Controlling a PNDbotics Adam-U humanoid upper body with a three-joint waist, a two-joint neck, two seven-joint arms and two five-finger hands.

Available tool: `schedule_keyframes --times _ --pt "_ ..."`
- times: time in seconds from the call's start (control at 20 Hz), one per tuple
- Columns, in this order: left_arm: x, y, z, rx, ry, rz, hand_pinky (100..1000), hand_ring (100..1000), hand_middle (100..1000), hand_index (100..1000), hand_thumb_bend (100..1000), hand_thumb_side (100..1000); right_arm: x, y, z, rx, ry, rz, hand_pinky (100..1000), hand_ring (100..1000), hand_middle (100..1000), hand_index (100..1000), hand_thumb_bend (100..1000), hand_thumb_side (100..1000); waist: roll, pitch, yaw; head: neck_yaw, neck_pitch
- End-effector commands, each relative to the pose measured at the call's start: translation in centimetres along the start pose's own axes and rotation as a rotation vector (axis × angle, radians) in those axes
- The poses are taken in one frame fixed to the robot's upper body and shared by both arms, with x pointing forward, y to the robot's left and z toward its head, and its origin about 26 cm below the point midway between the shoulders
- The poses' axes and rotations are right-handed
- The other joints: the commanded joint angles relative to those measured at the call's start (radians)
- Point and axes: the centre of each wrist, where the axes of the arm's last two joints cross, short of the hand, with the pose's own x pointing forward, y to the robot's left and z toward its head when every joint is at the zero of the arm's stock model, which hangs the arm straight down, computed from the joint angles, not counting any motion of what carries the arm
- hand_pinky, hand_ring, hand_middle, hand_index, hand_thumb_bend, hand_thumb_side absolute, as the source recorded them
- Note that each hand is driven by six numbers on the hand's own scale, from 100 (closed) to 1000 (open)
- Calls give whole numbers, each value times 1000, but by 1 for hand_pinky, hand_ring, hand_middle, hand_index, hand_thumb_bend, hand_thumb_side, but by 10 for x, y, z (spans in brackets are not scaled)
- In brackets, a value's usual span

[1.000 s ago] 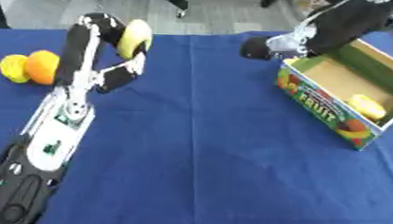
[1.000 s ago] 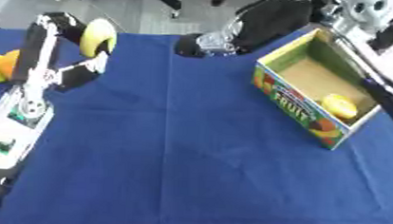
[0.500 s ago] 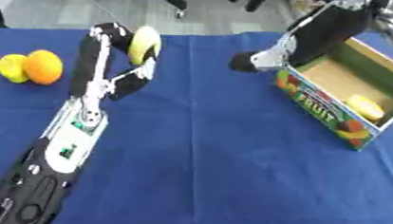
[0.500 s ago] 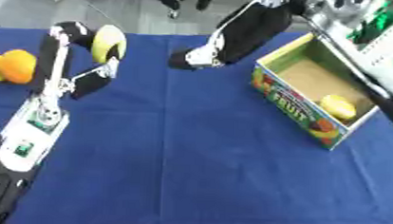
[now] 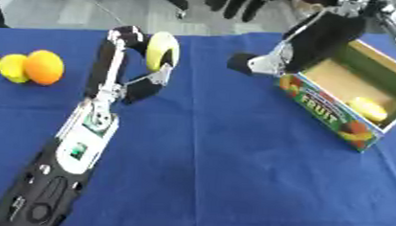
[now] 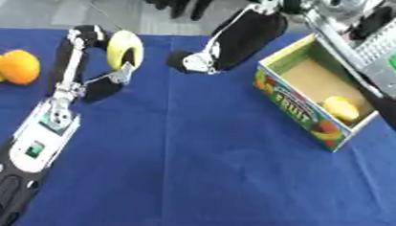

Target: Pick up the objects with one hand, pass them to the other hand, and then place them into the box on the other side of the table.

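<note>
left eye view: the left hand (image 5: 141, 59) has its fingers curled round a pale yellow fruit (image 5: 161, 50), held above the blue bench (image 5: 232, 174). an orange (image 5: 43, 67) and a lemon (image 5: 12, 68) lie touching near the bench's left edge.

right eye view: the right hand (image 6: 212, 53) hangs with fingers spread, holding nothing, just left of the fruit box (image 6: 306, 110), which contains 1 yellow fruit (image 6: 342, 108).

Lemons: three, at (image 5: 162, 50), (image 5: 11, 67) and (image 5: 368, 108). Orange (image 5: 43, 67): one. Fruit box (image 5: 328, 116): one.
</note>
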Motion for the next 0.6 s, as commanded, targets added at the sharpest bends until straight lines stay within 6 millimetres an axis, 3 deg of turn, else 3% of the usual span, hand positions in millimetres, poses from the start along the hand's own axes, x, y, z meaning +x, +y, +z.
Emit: schedule_keyframes --times 0.05,0.35,0.6 --pt "9 1 -10 0 -65 32 597 437 406 422 100 208 8 -10 5 2 -8 52 745 776 753 812 379 100 -13 -25 1 -2 -10" --pt "16 -3 -10 -50 -130 64 592 431 398 414 100 181 10 -13 5 23 -14 82 748 777 744 810 488 100 -13 -24 4 -13 -10" --pt "24 -2 -13 -72 -191 51 592 436 401 416 100 119 10 -11 4 29 -12 80 745 778 744 813 471 100 -13 -23 8 -21 -10"
